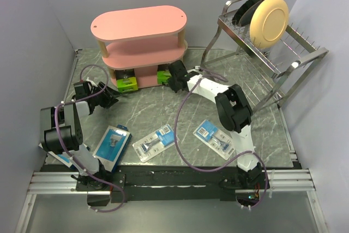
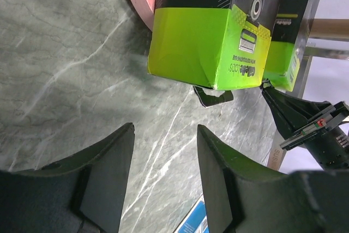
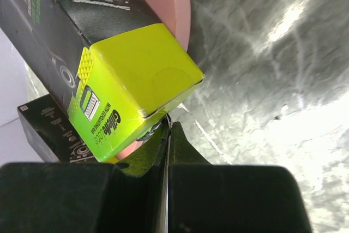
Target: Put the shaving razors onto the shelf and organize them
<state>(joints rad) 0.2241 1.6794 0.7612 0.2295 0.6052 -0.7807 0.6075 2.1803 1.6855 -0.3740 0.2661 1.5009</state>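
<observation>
Right arm stretched out to shelf [image 1: 139,23] bottom tier. Right gripper [image 3: 168,130] jaws pressed shut, gripping a thin dark tab, tips touching lime end of box [image 3: 139,77] just ahead. Left arm folded low, left gripper [image 2: 163,140] jaws half-wide, empty; second box [image 2: 199,45] ahead, apart.

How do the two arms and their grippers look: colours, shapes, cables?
The left arm and the right arm are built from bulky black joints and white links, each trailed by a thin purple cable. The left gripper is matte black with thick wedge-shaped fingers; the right gripper is the same black.
</observation>
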